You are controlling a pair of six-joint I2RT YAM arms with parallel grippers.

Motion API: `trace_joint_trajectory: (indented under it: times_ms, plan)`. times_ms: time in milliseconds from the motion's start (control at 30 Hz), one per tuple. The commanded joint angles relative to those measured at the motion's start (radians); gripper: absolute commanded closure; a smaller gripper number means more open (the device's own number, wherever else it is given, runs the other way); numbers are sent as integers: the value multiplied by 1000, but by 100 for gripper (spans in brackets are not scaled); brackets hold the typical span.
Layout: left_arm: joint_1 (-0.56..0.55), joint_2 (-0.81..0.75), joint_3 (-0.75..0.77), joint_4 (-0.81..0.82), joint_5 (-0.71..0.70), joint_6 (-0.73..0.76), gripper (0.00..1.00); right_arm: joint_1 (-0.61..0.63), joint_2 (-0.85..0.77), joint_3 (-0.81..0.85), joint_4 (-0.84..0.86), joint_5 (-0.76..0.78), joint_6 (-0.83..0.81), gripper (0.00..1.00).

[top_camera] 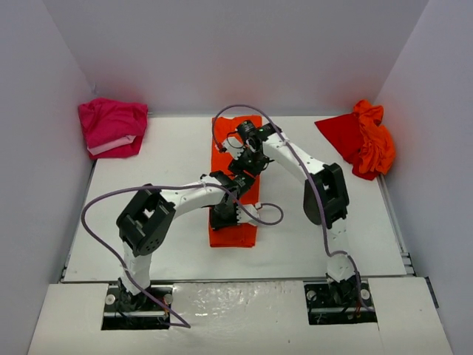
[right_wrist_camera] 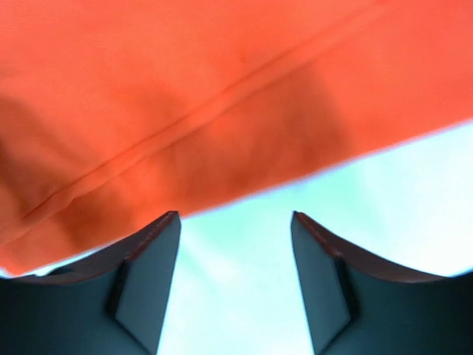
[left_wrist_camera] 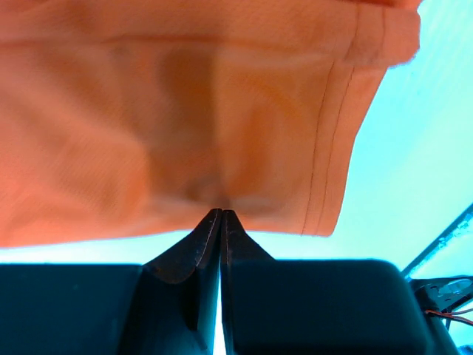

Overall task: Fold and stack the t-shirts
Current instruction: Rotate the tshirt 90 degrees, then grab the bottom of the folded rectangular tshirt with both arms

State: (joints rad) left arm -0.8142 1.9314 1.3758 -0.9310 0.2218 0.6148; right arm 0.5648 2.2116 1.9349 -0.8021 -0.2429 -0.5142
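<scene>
An orange t-shirt [top_camera: 232, 235], folded into a long narrow strip, lies down the middle of the white table [top_camera: 332, 244]. My left gripper [top_camera: 224, 215] is over its near end. In the left wrist view the left gripper [left_wrist_camera: 222, 211] is shut, its tips pinching the puckered edge of the orange cloth [left_wrist_camera: 170, 118]. My right gripper [top_camera: 241, 171] hangs over the strip's middle. In the right wrist view the right gripper [right_wrist_camera: 235, 217] is open with nothing between its fingers, just off the orange cloth's [right_wrist_camera: 222, 96] edge.
A crumpled magenta t-shirt [top_camera: 112, 126] sits at the back left corner. A red t-shirt [top_camera: 341, 134] and another orange one [top_camera: 374, 140] are piled at the back right against the wall. White walls enclose the table on three sides.
</scene>
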Motion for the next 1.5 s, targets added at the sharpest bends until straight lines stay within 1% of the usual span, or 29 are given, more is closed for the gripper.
trace_joint_trajectory:
  times_ms: [0, 67, 100, 133, 167, 200, 300, 400, 500, 633, 700, 800, 1000, 1267, 1467]
  plan:
    - [51, -179, 32, -7, 5, -31, 100, -34, -235, -63, -47, -31, 37, 39]
    - [94, -245, 22, -11, 16, -46, 97, -69, -295, -149, -60, -110, 39, 38]
    - [112, -277, 14, -17, 24, -60, 94, -100, -316, -191, -65, -160, 42, 39]
    - [130, -311, 5, -26, 34, -77, 88, -138, -334, -233, -71, -215, 44, 39]
    - [149, -326, -3, -38, 43, -89, 79, -156, -349, -286, -77, -273, 45, 40]
    - [166, -343, -11, -57, 62, -97, 73, -173, -358, -332, -83, -318, 47, 40]
    - [213, -370, -53, -106, 147, -105, 68, -195, -339, -420, -126, -397, 5, 43]
    - [226, -355, -104, -132, 180, -100, 68, -203, -312, -494, -140, -504, -30, 43]
    - [230, -302, -124, -176, 286, -81, 67, -204, -237, -536, -147, -616, -27, 45]
    - [233, -220, -108, -243, 414, -52, 66, -210, -163, -573, -147, -663, -43, 46]
    - [246, -184, -102, -258, 481, -48, 66, -212, -151, -587, -147, -695, -50, 46]
    - [266, -125, -90, -285, 533, -27, 66, -213, -133, -595, -144, -718, -45, 47]
    - [279, -75, -89, -295, 562, -18, 66, -212, -154, -640, -112, -760, -19, 47]
    - [316, -18, -46, -281, 565, -40, 67, -186, -216, -759, 68, -760, 157, 49]
    - [333, 21, -12, -259, 581, -70, 69, -143, -207, -801, 161, -790, 252, 51]
